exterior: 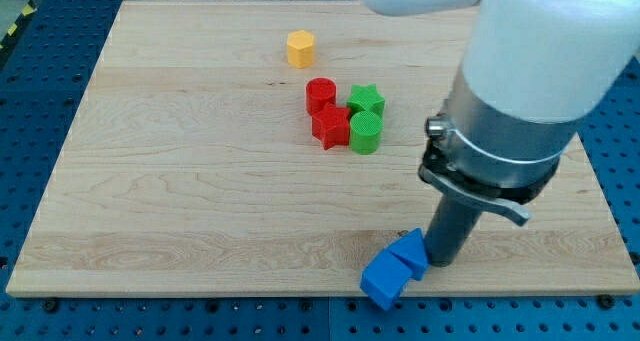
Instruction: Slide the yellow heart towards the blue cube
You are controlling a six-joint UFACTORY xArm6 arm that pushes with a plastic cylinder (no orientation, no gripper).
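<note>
Risk: my tip point(443, 262) touches the blue blocks point(395, 269), far from the yellow block point(300, 49); moving off may knock them. No fingers exist here.

A red cylinder point(320, 92) and red star point(330, 127) touch mid-desk point(180, 181). A green star point(366, 100) and green cylinder point(365, 132) adjoin them.

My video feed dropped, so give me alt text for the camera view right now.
My tip sits at the board's bottom edge, against two blue blocks, far from the yellow block near the view's top. Two red blocks and two green blocks cluster mid-board.
</note>
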